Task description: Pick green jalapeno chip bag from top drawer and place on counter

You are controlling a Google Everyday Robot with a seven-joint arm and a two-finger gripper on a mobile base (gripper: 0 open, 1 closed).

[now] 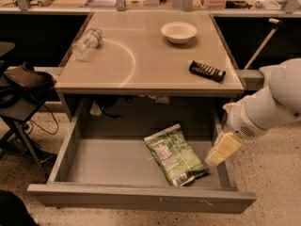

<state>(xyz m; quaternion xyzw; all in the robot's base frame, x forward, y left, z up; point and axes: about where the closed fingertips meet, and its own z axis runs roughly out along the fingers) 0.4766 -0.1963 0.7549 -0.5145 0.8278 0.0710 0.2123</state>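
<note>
Green jalapeno chip bag [176,153] in top drawer [141,199] | tool [215,158] just beside it | grip: cannot tell

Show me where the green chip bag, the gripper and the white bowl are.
green chip bag [176,154], camera view, middle of its printed face.
gripper [215,158], camera view, its tip, over the right side of the top drawer [141,197].
white bowl [178,31], camera view, its inside.

Top drawer [141,199] open below the desk [155,65]: the left half of its floor is bare and reachable from above. The green jalapeno chip bag [175,153] lies right of centre. The hand [221,150] hangs at the drawer's right wall, just beside the bag. On the desk, a bowl [178,32], a lying bottle [87,44] and a black bar [207,71] border a free middle.
</note>
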